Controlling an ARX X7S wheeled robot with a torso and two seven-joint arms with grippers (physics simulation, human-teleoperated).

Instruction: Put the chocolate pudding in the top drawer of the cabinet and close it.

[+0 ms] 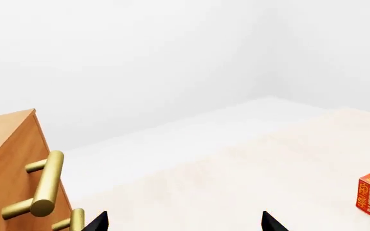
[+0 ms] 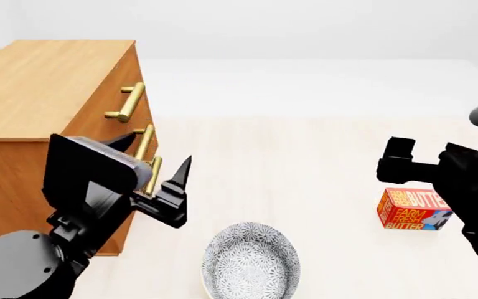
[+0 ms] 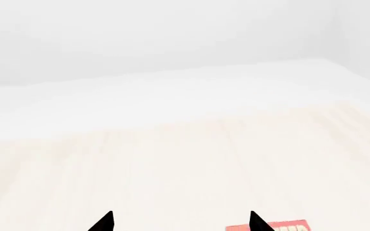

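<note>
The left arm reaches forward from the lower left of the head view, its black left tool (image 2: 157, 159) raised in front of the lower handles of the light-brown wooden cabinet (image 2: 48, 81). The right arm enters from the right edge, bent across above a red-orange printed "BUTTER" box (image 2: 412, 209), and its right tool (image 3: 179, 222) shows only as two dark tips in the right wrist view.

The pale, faintly wood-grained tabletop (image 2: 305, 156) runs back to a plain white room with bare walls. A grey-patterned round bowl (image 2: 251, 260) sits near the front edge, between the two arms. The cabinet stands at the left, and its top drawer (image 2: 132, 93), marked by the uppermost brass bar handle (image 2: 126, 102), sits flush with the front.

The left tool is released, its pointed fingers (image 2: 182, 169) spread wide and gripping nothing; one finger lies just beside a lower handle, though contact cannot be told. The right tool is likewise spread apart and empty, hanging above the tabletop near the butter box. The chocolate pudding is not visible in any view.
</note>
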